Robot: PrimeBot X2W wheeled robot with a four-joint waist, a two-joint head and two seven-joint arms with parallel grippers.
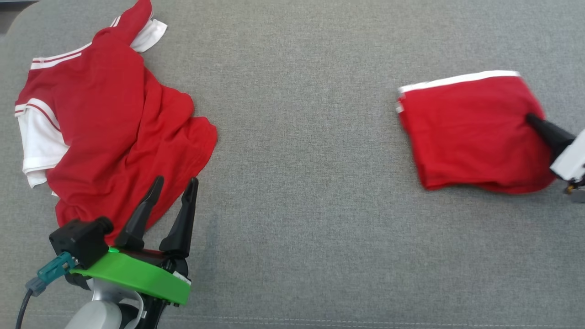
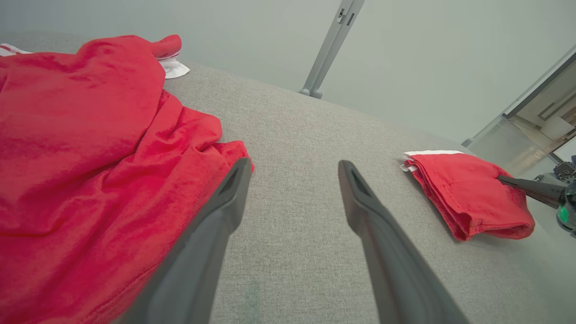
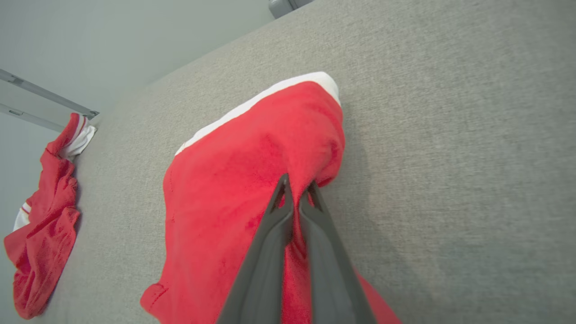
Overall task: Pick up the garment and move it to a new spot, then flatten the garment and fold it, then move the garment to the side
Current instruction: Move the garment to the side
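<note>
A folded red garment (image 1: 466,128) with a white band along its far edge lies at the right of the grey surface. My right gripper (image 1: 530,118) reaches in from the right edge and is shut on a pinch of its cloth near the right border. The right wrist view shows red fabric bunched between the closed fingertips of that gripper (image 3: 298,181). My left gripper (image 1: 176,180) stands open at the lower left. Its fingers hover over the near hem of a crumpled red-and-white garment (image 1: 109,119) without gripping it. In the left wrist view, the left gripper (image 2: 294,163) is spread wide above bare cushion.
The grey fabric surface (image 1: 311,183) stretches between the two garments. Its rounded back corner shows at the top left. Beyond its far edge stand a grey metal post (image 2: 330,45) and a pale wall.
</note>
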